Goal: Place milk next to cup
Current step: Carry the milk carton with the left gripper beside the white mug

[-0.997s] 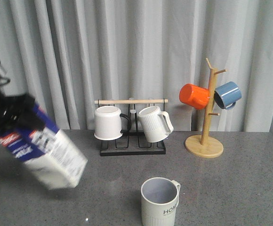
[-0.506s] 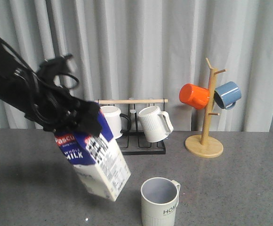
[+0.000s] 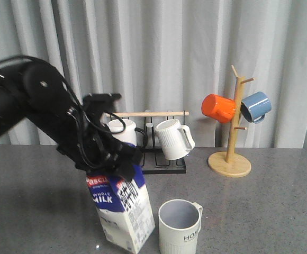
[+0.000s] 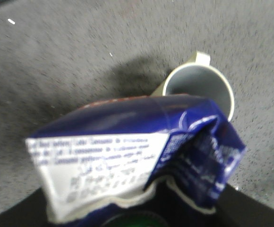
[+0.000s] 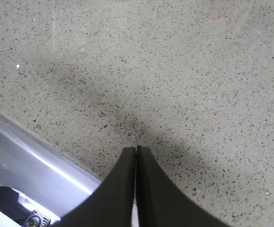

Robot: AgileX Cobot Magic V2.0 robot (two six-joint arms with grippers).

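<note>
The milk point(image 3: 120, 210), a blue-and-white carton with "WHOLE MILK" text, stands slightly tilted just left of the cup point(image 3: 179, 227), a pale grey mug marked "HOME". My left gripper point(image 3: 108, 159) is shut on the carton's top from above; I cannot tell if the base touches the table. In the left wrist view the milk point(image 4: 127, 156) fills the foreground, its green cap point(image 4: 134, 221) at the edge, with the cup point(image 4: 198, 90) just beyond it. My right gripper point(image 5: 136, 149) is shut and empty over bare table, out of the front view.
A black rack point(image 3: 148, 159) with a plain white mug point(image 3: 120, 138) and a ribbed white mug point(image 3: 173, 139) stands behind. A wooden mug tree point(image 3: 230, 159) with an orange mug point(image 3: 218, 108) and a blue mug point(image 3: 256, 107) stands back right. A metal edge point(image 5: 28, 161) lies near the right gripper.
My left arm has carried the milk rightward and down from the far left, turning it from steeply tilted to nearly upright beside the cup. The cup has not moved.
</note>
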